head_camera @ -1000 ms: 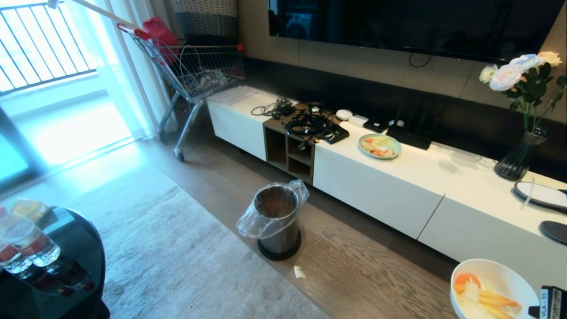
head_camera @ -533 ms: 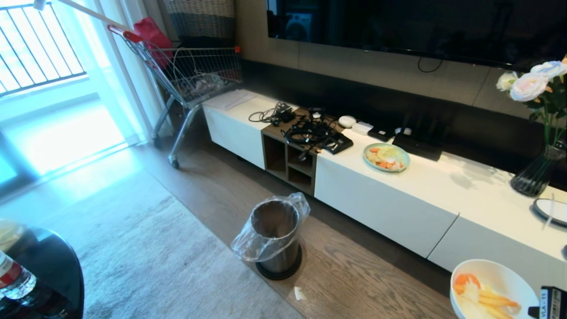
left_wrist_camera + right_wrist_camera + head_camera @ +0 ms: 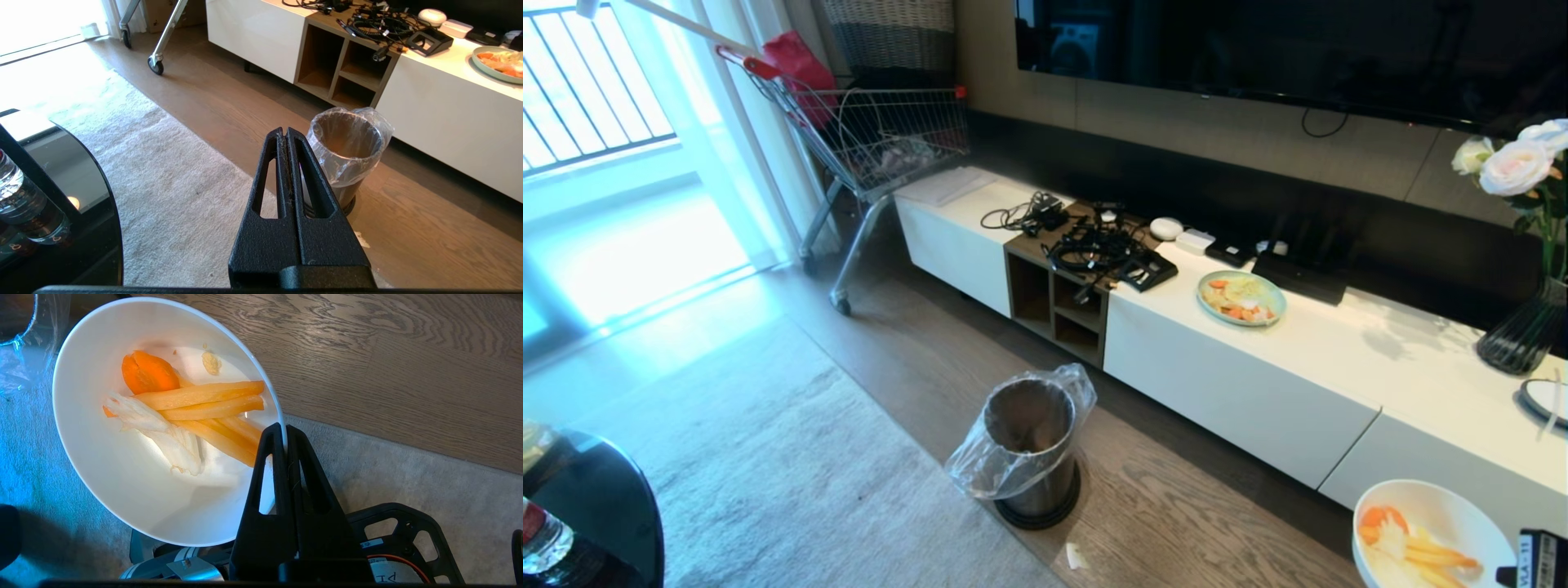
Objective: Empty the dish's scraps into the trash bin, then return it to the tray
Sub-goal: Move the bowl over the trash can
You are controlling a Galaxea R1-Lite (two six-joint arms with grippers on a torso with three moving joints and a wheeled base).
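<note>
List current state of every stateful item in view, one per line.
Round cream-white bowl: upright, scraps inside, rim pinched by right gripper.
Brushed-steel trash bin: standing on the floor, clear bag-lined, open.
Pale green plate: on white cabinet, holding food.
Left gripper: fingers shut, holding nothing.

Cream-white dish (image 3: 122, 490); orange, pale yellow, white scraps (image 3: 192, 412); brushed-steel trash bin (image 3: 1037, 482), black base.
</note>
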